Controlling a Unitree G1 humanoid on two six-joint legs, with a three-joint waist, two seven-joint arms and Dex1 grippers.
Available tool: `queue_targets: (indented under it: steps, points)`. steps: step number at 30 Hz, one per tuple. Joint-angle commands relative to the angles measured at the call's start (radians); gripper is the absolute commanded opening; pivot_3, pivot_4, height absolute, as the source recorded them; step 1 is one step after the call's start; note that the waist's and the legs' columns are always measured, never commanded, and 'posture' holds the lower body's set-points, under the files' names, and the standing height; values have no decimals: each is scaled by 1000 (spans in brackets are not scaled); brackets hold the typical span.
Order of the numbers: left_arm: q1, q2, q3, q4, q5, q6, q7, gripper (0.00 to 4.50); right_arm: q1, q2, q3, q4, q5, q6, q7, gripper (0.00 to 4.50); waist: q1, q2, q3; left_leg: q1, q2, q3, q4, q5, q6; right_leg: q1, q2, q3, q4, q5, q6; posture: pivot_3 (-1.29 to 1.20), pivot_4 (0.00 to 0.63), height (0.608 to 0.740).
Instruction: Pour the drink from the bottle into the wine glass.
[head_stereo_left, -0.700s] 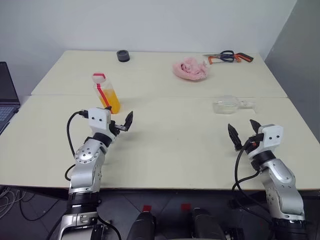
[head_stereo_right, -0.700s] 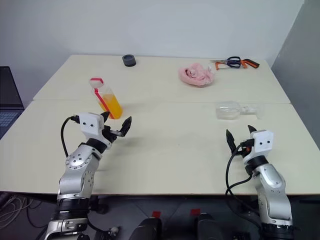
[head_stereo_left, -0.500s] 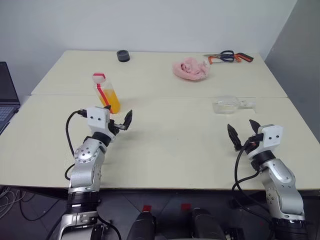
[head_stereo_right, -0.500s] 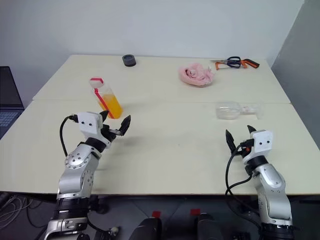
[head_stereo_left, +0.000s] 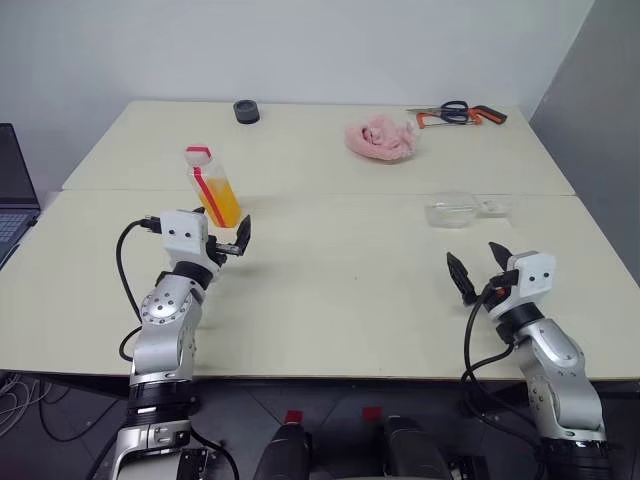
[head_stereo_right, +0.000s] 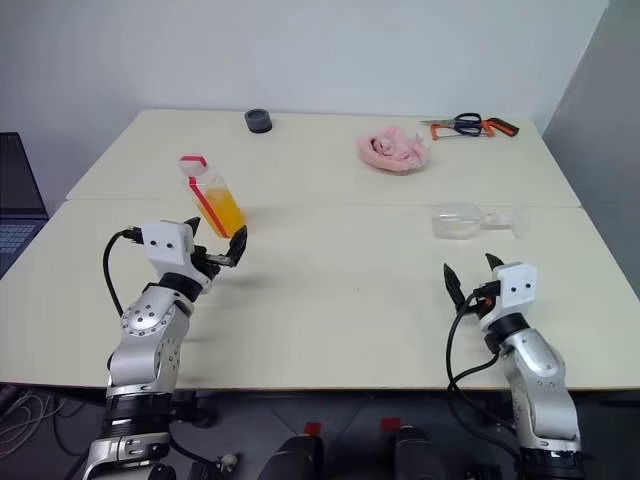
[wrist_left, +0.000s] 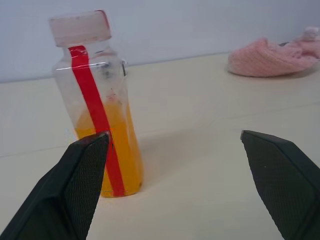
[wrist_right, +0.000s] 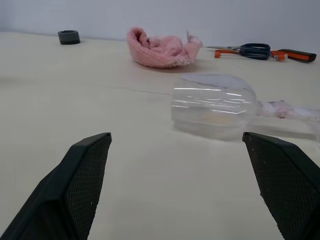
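The bottle (head_stereo_left: 214, 186), partly filled with orange drink (wrist_left: 114, 150), stands upright on the counter (head_stereo_left: 340, 270) just beyond the left tool (head_stereo_left: 228, 238), whose fingers are apart and empty. The wine glass (head_stereo_left: 462, 209) lies on its side ahead of the right tool (head_stereo_left: 478, 268), also spread wide, holding nothing.

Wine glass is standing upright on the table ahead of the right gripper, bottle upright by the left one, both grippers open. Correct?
Not quite. The wine glass is lying on its side on the table, as the right wrist view shows. The rest holds: it is ahead of the right gripper, the bottle stands upright by the left gripper, and both grippers are open.
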Motion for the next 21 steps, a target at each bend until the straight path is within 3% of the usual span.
queue_targets:
  steps: [1,10,21]
  points:
    - [-9,12,27,-9,-17,-18,-2,4490,-11,-2,-9,-17,12,-20,3,4500,0,0,0,0,0,0,0,0,0,0,0,0,0,0,0,0,150,740]
    - [-10,26,35,-9,-15,-26,-5,4490,-15,-5,-3,-16,21,-8,17,4500,0,0,0,0,0,0,0,0,0,0,0,0,0,0,0,0,150,740]
    - [-59,55,84,46,-46,32,29,4490,-57,-115,104,-190,143,177,199,4500,0,0,0,0,0,-1,0,0,0,0,0,-1,0,0,0,0,150,740]
